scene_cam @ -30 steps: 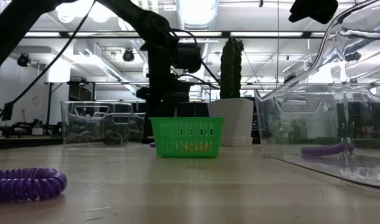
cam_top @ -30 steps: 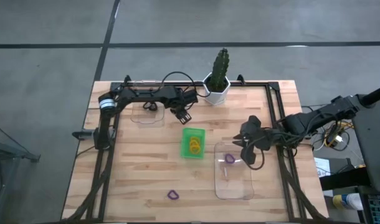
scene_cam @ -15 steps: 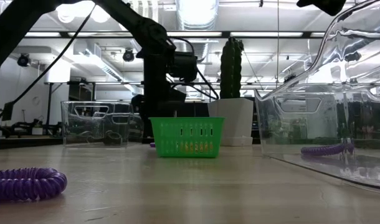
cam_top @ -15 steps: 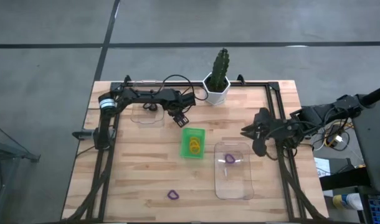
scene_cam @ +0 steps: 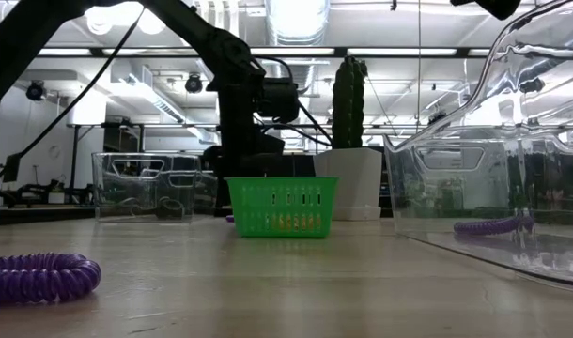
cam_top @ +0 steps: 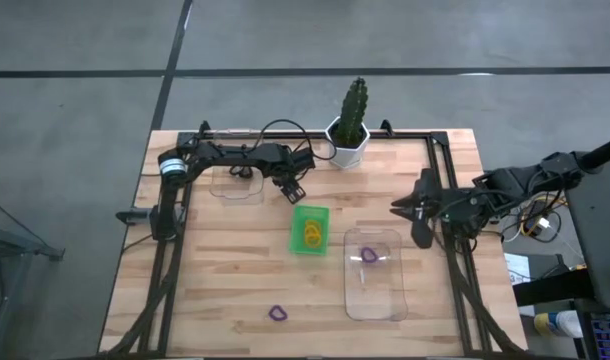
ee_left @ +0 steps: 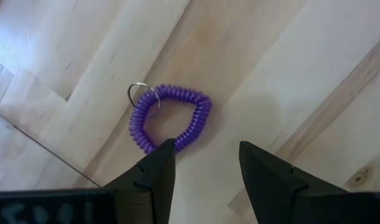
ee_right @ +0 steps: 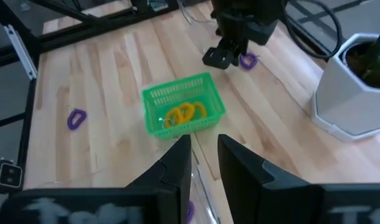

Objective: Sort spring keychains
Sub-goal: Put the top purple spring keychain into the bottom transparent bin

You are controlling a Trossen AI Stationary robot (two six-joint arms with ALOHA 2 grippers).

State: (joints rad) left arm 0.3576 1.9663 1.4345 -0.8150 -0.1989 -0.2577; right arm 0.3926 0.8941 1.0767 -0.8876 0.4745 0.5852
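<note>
A purple spring keychain [ee_left: 171, 117] with a metal ring lies flat on the wood near the table's far edge. My left gripper [ee_left: 202, 158] [cam_top: 293, 188] hovers open just above it, fingers to either side of its near loop. Orange keychains [ee_right: 184, 113] lie in the green tray [cam_top: 308, 229]. Another purple keychain [cam_top: 368, 255] lies in the right clear tray [cam_top: 373, 290], and a third [cam_top: 277, 313] [scene_cam: 42, 277] lies on the table near its near edge. My right gripper [cam_top: 407, 207] [ee_right: 205, 158] hangs open, apart from everything, toward the right edge.
A cactus in a white pot [cam_top: 350, 130] stands at the far edge, close to my left gripper. A second clear tray [cam_top: 235, 180] at far left holds something dark. A black frame [cam_top: 440, 170] runs along the table's edges. Bare wood shows at the near left.
My right gripper has drawn back from above the right clear tray toward the table's right edge and slightly toward the far edge. The purple keychain in that tray has stayed where it was.
</note>
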